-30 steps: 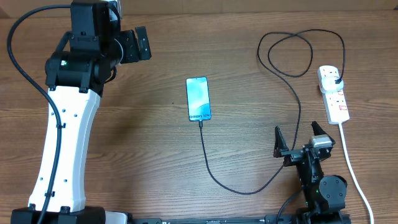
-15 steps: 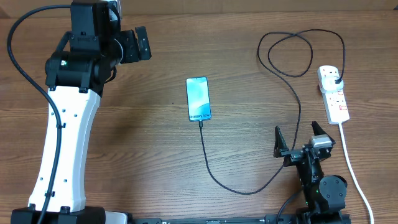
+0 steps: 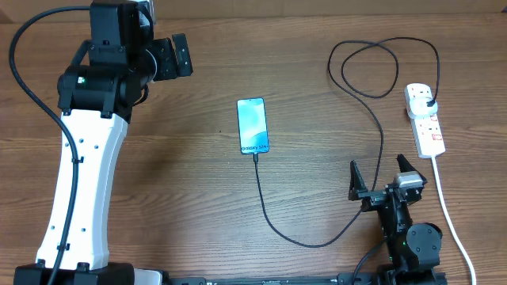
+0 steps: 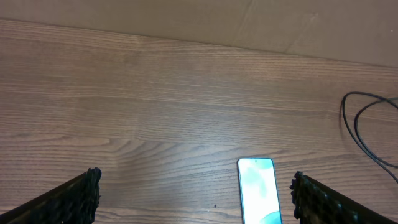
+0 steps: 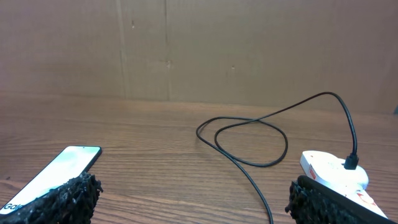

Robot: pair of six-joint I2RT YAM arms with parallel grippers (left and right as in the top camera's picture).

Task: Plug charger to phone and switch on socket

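One phone (image 3: 253, 127): flat on the table (image 3: 198, 198), middle, screen up.
Charger (image 3: 273, 226): tip touches the phone's bottom end, plug in the socket (image 3: 424, 120).
Socket: far right side.
Left gripper (image 4: 194, 177): fingers wide apart, empty.
Right gripper (image 3: 378, 165): fingers wide apart, empty.

Only one readable thing there: the phone (image 3: 253, 127), ahead and to the left of my right gripper (image 3: 379, 167), showed dark "Galaxy" lettering at the screen end nearer me. A few characters followed it, too small for me to read. The socket (image 3: 428, 131), ahead to the right, carried red marks, none legible.
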